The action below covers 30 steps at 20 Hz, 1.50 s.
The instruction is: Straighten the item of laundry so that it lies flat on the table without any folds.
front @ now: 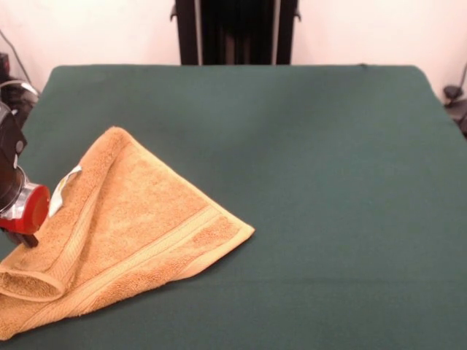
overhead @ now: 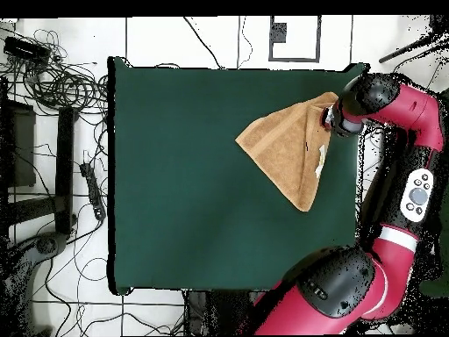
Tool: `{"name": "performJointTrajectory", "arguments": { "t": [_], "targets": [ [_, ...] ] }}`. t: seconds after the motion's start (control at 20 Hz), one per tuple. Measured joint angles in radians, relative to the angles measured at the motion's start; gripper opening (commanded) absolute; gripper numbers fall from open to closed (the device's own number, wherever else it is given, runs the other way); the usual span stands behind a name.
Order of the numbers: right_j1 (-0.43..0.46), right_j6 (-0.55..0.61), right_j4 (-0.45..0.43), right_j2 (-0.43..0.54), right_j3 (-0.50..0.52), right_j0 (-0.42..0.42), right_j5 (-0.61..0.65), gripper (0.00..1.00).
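Towel (front: 135, 230): a small orange-tan terry hand towel, folded over itself into a rough triangle, lying at the left front part of the surface in the front view; one end is rolled over near the front edge, and a ribbed band runs along its lower side.
Label (front: 64, 188): a small white tag showing on the towel's left side.
Surface (front: 328, 182): a large dark green cloth top, mostly bare to the right of the towel.
End effector (front: 22, 237): at the left edge, low against the towel's left border; how far open it is cannot be told.
Arm (overhead: 399, 110): red and black, bending over the towel's edge in the overhead view.
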Motion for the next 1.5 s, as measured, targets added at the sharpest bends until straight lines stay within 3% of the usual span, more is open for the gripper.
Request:
{"name": "performJointTrajectory", "arguments": {
  "t": [1.05,1.35,1.5],
  "targets": [
    [0.0,-0.004,-0.005,0.0,-0.004,-0.012,0.0,0.0],
    [-0.001,-0.088,-0.009,0.0,-0.004,-0.048,0.0,0.0],
    [-0.001,-0.187,-0.012,0.0,-0.005,-0.08,0.001,0.0]
  ]
}}
